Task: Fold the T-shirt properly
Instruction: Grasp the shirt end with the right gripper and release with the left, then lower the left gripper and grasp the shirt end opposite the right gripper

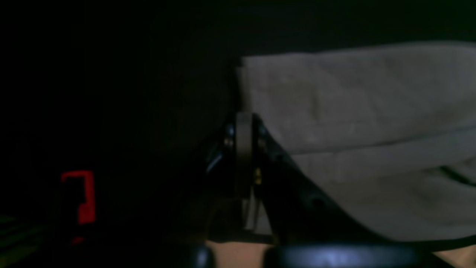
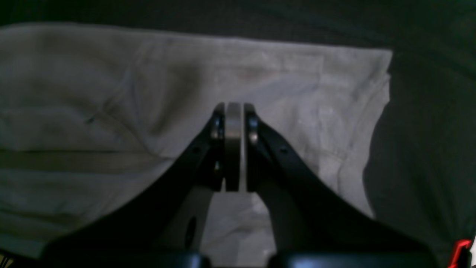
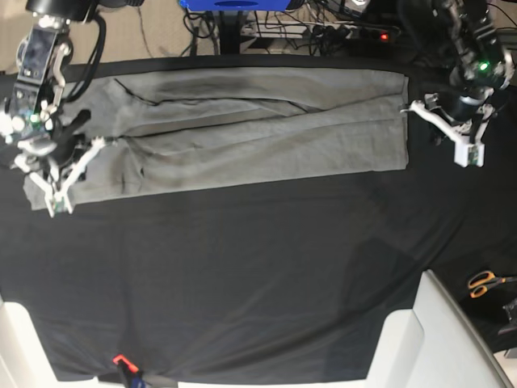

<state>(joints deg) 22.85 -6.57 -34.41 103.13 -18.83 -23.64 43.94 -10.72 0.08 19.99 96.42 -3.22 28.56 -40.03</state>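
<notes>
We can read no brand, label or writing anywhere. Nearest in the base view, 2 pale moulded blocks point(image 3: 424, 335) sit at the lower edge, with a small red clip point(image 3: 121, 360) and, at the right edge, orange-handled scissors point(image 3: 483, 282); neither wrist view shows the blocks or the scissors. Beyond them the black table cloth point(image 3: 242, 275) spreads wide, and on its far part lies the plain medium-grey cotton T-shirt point(image 3: 258, 129), folded into 1 long wrinkled band. The right gripper point(image 3: 58, 206) hovers over the band's end at that view's left; the right wrist view shows its jaws pressed together with nothing between them, above grey fabric point(image 2: 111, 111). The left gripper point(image 3: 468, 158) hangs just beside the band's other end, over black cloth; its own dim view shows the jaws point(image 1: 243, 123) closed and empty, the shirt's edge point(image 1: 353, 111) close alongside. Farthest off, cables and a blue base point(image 3: 234, 6) stand behind the table.
</notes>
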